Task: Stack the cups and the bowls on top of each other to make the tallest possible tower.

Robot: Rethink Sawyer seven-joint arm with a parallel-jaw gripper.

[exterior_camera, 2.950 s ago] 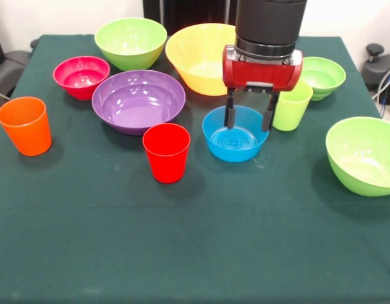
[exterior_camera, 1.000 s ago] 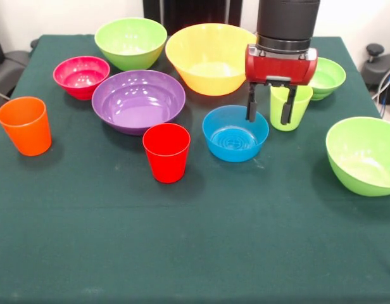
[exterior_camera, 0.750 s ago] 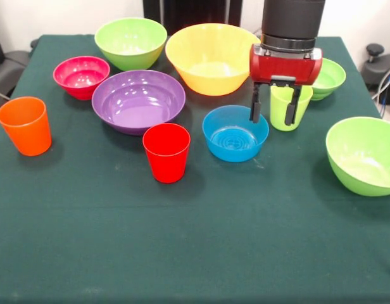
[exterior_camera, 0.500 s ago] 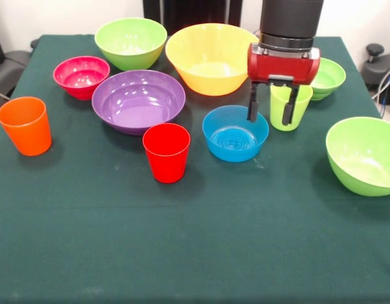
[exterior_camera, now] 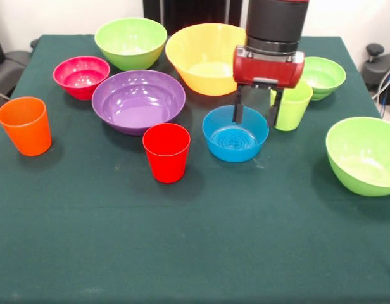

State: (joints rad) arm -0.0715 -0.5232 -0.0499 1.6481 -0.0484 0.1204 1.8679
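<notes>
**Gripper spread over blue bowl; nothing stacked**

You have the gripper (exterior_camera: 254,114) hanging w/ fingers spread, holding nothing. It sits over the far rim of the blue bowl (exterior_camera: 235,133); whether a finger touches the rim, can't tell.

Cups: all three stand upright, mouths up, long axis vertical, tapering toward the base.
- Orange cup (exterior_camera: 25,125): at pic left edge of the table (exterior_camera: 195,240), well apart from the rest.
- Red cup (exterior_camera: 166,152): just in front of the purple bowl (exterior_camera: 138,100).
- Green cup (exterior_camera: 293,105): just beside the gripper, pic right, partly hidden by it.

Bowls: all mouth-up, glossy, each on the green cloth, none nested.
- Yellow bowl (exterior_camera: 204,58): far centre, largest, partly behind the arm.
- Green bowl (exterior_camera: 130,42): far left, beside the yellow.
- Pink bowl (exterior_camera: 81,76): near the purple, pic left.
- Small green bowl (exterior_camera: 325,77): behind the green cup.
- Green bowl at right edge (exterior_camera: 364,155): apart from the others, cut by the frame.
</notes>
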